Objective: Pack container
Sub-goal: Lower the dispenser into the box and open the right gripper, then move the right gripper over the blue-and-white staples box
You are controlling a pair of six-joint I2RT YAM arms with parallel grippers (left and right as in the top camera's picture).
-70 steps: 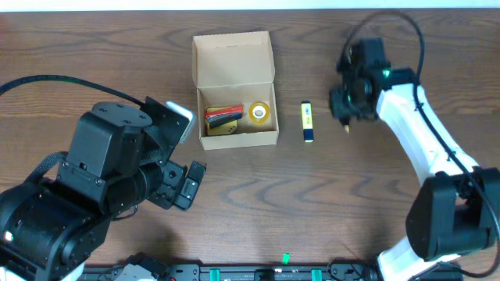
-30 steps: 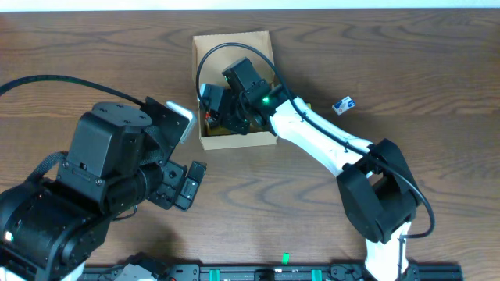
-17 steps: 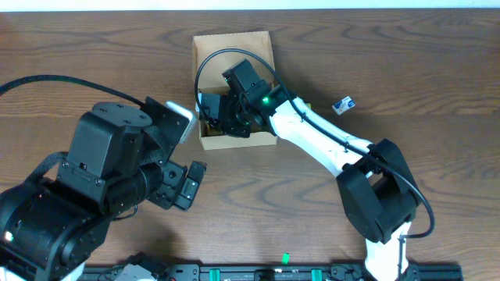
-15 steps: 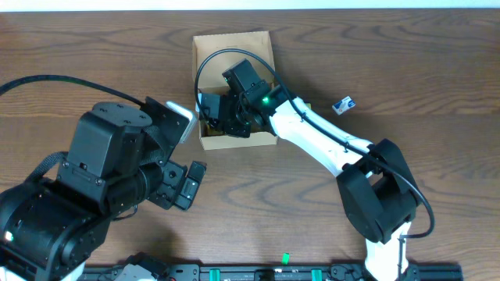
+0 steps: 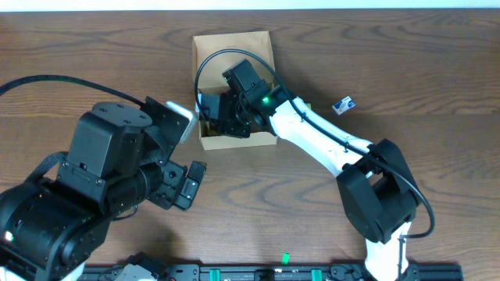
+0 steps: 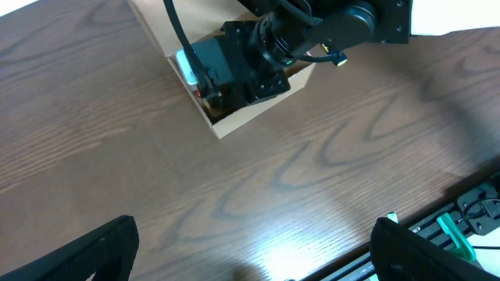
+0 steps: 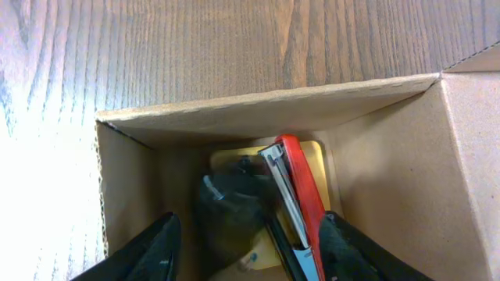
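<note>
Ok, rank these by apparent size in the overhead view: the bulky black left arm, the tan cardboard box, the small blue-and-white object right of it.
Largest: bulky black left arm, though it stands nearer the camera, which inflates it.
Next: tan cardboard box.
Smallest: small blue-and-white object, by far.

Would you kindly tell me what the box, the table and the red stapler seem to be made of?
The container: plain matte tan cardboard, with a corrugated edge showing on its wall. The table: dark wood or wood-look laminate, grain visible, slight sheen. The stapler: probably glossy red plastic over a bright metal rail.
</note>
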